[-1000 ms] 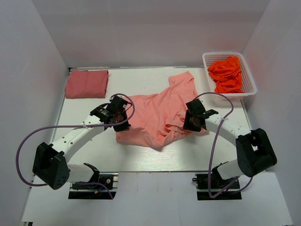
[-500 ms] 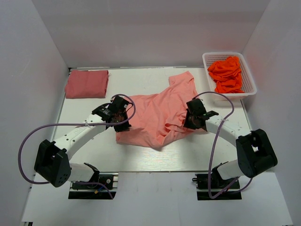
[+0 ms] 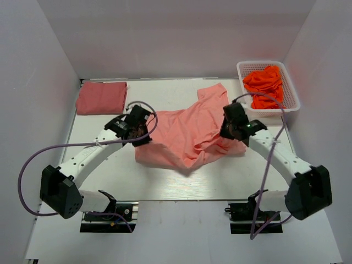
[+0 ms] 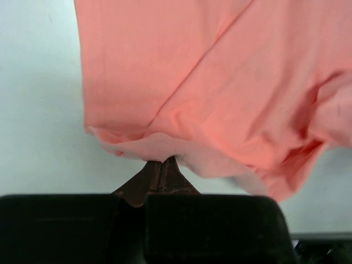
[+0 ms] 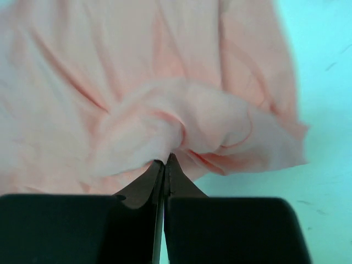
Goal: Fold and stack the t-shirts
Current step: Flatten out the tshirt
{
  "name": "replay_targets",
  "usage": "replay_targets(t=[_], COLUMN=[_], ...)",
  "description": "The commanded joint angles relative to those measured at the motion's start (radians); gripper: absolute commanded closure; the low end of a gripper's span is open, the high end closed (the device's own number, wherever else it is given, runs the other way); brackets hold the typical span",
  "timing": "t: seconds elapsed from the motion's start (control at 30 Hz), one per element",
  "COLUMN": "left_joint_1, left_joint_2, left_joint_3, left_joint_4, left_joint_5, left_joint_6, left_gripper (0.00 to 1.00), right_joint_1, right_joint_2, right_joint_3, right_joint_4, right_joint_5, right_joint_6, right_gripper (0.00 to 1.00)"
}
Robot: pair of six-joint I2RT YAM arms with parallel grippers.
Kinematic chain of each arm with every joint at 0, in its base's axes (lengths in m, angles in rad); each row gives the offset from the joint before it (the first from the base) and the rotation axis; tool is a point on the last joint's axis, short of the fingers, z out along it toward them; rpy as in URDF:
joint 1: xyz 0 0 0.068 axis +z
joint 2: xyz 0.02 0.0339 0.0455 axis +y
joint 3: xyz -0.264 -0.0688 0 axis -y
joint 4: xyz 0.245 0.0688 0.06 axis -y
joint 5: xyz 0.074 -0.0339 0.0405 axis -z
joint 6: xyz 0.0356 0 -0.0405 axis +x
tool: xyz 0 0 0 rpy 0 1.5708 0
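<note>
**Grippers clamped on pink tee (image 3: 187, 135)**

Top view: the pink tee lies rumpled across the middle of the table (image 3: 165, 184), one sleeve reaching toward the far side. The left gripper (image 3: 141, 132) sits at the tee's left edge and the right gripper (image 3: 230, 130) at its right edge. The cloth between them is wrinkled and bunched, with a pointed corner hanging toward the near side. From up here I cannot make out how the jaws stand. The red tee (image 3: 101, 98) lies folded into a flat rectangle in the far left corner, well apart from the pink one. At the far right a white basket (image 3: 292, 88) holds a heap of orange cloth (image 3: 265, 85).

Left wrist view: the left gripper (image 4: 163, 164) has its jaws pressed together, with the tee's pale hem caught at their tips. The pink tee (image 4: 209, 82) fans out beyond them with a long diagonal crease. Its pinched edge curls up, showing the lighter underside. Bare table (image 4: 38, 110) shows to one side.

Right wrist view: the right gripper (image 5: 165, 163) is likewise clenched, its jaws meeting on a gathered fold of the pink tee (image 5: 110, 82). The cloth puffs into a soft knot just above the tips and spreads away in loose wrinkles. Pale table (image 5: 324, 110) shows beside it.
</note>
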Motion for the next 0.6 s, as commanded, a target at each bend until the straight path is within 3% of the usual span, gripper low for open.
replay_targets(t=[0.0, 0.13, 0.2, 0.4, 0.57], left_joint_1=[0.005, 0.005, 0.005, 0.005, 0.005], left_joint_2=[-0.058, -0.058, -0.067, -0.137, -0.223], left_joint_3=[0.153, 0.347, 0.431, 0.637, 0.732], left_joint_4=[-0.022, -0.048, -0.063, -0.097, 0.015], left_joint_5=[-0.186, -0.293, -0.348, -0.484, -0.504], left_joint_6=[0.027, 0.056, 0.067, 0.139, 0.243], left_gripper=[1.00, 1.00, 1.00, 1.00, 1.00], right_joint_1=[-0.012, -0.029, -0.041, -0.053, -0.052], right_joint_2=[-0.115, -0.138, -0.147, -0.172, -0.242], right_joint_3=[0.215, 0.434, 0.552, 0.845, 0.915], right_joint_4=[-0.143, -0.251, -0.256, -0.138, 0.118], right_joint_5=[0.203, 0.448, 0.495, 0.685, 0.742], right_joint_6=[-0.056, -0.086, -0.123, -0.348, -0.591], right_gripper=[1.00, 1.00, 1.00, 1.00, 1.00])
